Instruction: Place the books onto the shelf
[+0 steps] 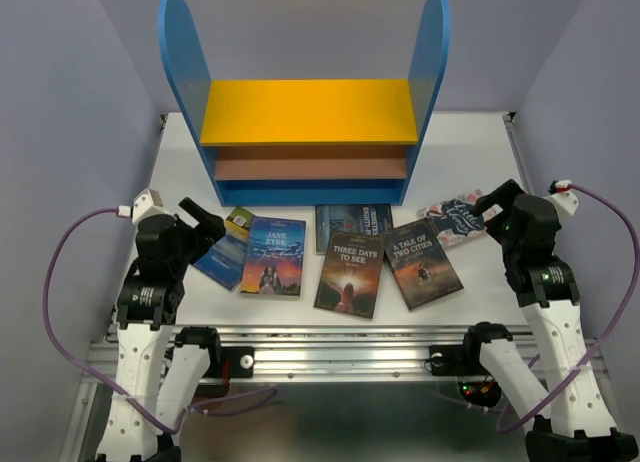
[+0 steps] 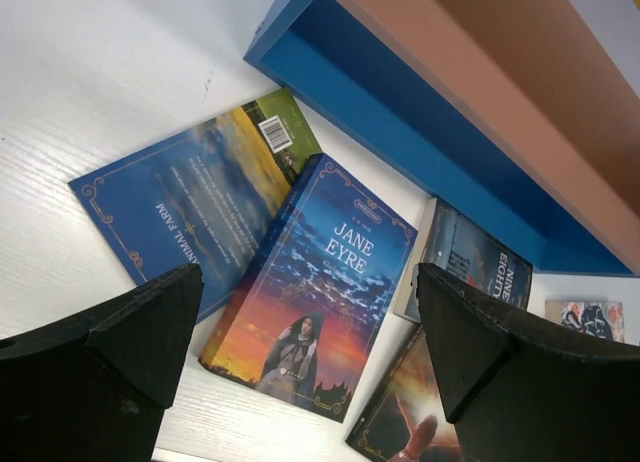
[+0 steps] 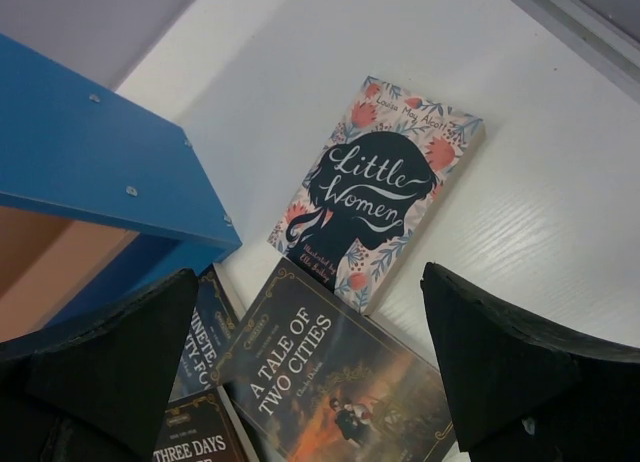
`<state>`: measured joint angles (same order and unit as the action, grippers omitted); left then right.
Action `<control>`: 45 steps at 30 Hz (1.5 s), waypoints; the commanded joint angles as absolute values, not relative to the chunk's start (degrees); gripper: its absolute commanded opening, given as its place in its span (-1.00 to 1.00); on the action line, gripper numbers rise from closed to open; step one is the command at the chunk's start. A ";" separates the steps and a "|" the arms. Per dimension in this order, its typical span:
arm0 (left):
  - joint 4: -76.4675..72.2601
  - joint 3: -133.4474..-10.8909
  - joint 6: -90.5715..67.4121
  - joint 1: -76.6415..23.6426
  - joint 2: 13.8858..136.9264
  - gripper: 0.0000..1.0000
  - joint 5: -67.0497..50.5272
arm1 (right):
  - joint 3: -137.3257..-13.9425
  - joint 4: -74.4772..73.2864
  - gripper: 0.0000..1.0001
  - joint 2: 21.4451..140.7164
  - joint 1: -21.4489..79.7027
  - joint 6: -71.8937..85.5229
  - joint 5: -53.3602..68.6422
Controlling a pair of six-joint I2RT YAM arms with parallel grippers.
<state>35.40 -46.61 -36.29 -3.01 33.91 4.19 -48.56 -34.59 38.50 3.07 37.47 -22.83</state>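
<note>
At the far left, the left arm [image 1: 150,257] hung over the white surface [image 1: 480,152] with its black jaws wide apart and closed on nothing; in its wrist view they framed two books below. The first was a blue paperback lying back cover up, the cover reading Animal Farm [image 2: 165,212]. Its right edge was overlapped by the blue-and-orange Jane Eyre paperback [image 2: 320,282]. Behind them, at the middle of the surface, stood the small wooden shelf with tall round-topped blue side panels [image 1: 180,62], a yellow upper board, a brown lower board and a blue base. Just before that base lay a dark Nineteen Eighty-Four paperback [image 1: 352,218], partly covered by the brown Three Days to See paperback [image 1: 350,272]. Next came the dark A Tale of Two Cities paperback [image 3: 320,382], tilted, its top edge meeting a corner of the pale, flowered Little Women paperback [image 3: 385,207]. All six books lay flat on the surface in front of the shelf. At the far right, the right arm [image 1: 525,242] hovered beside Little Women, its jaws likewise spread wide and gripping nothing.
</note>
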 commanded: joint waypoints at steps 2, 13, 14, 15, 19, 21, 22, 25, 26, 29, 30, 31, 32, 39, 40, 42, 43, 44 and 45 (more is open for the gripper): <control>31.47 -44.39 -36.47 -3.08 36.29 0.98 1.76 | -50.10 -34.28 1.00 38.23 3.08 37.53 -21.36; 21.98 -31.83 -44.64 -5.70 44.64 0.98 -7.39 | -41.50 -30.94 1.00 42.97 3.08 28.56 26.33; 21.62 -30.86 -45.43 -6.76 45.00 0.98 -6.25 | -40.27 -29.55 1.00 44.11 4.47 29.35 27.85; 21.27 -29.98 -46.31 -9.03 45.52 0.98 -5.54 | -39.12 -26.66 1.00 44.12 5.79 29.79 28.56; 18.82 -26.20 -50.53 -14.23 49.03 0.98 -2.47 | -36.83 -20.23 1.00 43.77 17.03 34.62 24.27; 19.42 -26.45 -50.89 -14.76 51.31 0.98 -1.15 | -36.21 -16.28 1.00 45.86 24.03 37.25 21.90; 19.60 -26.63 -50.80 -14.68 51.94 0.98 -0.62 | -36.21 -15.22 1.00 47.10 26.87 37.79 18.75; 19.60 -27.07 -50.19 -14.76 53.08 0.98 2.37 | -37.17 -11.17 1.00 54.19 38.35 38.85 11.02; 19.34 -26.90 -50.01 -14.77 53.26 0.98 2.90 | -39.09 -10.03 1.00 56.49 41.10 38.85 9.51; 17.93 -26.46 -48.96 -14.77 54.05 0.98 3.08 | -44.01 -7.91 1.00 67.21 49.47 37.97 3.44; 17.49 -26.28 -48.43 -14.77 54.40 0.98 2.90 | -47.69 -7.56 1.00 70.11 50.70 37.88 2.21; 16.36 -26.11 -47.91 -14.77 54.67 0.98 2.55 | -49.38 -7.21 1.00 75.53 52.37 38.05 1.15; 15.83 -25.93 -47.73 -14.68 54.75 0.98 2.11 | -50.96 -6.68 1.00 78.11 52.99 38.06 0.88; 13.80 -23.30 -47.64 -14.77 52.30 0.91 0.26 | -60.38 -1.42 1.00 92.98 56.25 42.18 0.26; 13.45 -22.42 -47.72 -14.77 51.51 0.90 -1.56 | -60.82 -1.15 1.00 93.95 56.25 43.49 0.26; 13.45 -21.71 -48.43 -14.77 51.07 0.89 -1.32 | -61.61 -0.71 1.00 96.14 56.87 44.73 -1.92; 13.45 -21.10 -48.60 -14.77 50.98 0.88 -1.14 | -61.61 -0.70 1.00 96.76 56.87 45.87 -2.28; 13.27 -20.83 -48.86 -14.77 50.98 0.88 -1.14 | -61.44 -0.62 1.00 97.29 56.87 46.57 -2.20; 13.53 -20.92 -48.95 -14.77 50.98 0.87 -1.32 | -61.35 1.30 0.99 97.82 56.87 46.84 -1.76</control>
<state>14.57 -22.06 -48.64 -14.55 51.81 -1.02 -59.53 -4.10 96.49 56.31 43.16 0.60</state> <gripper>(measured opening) 0.941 0.998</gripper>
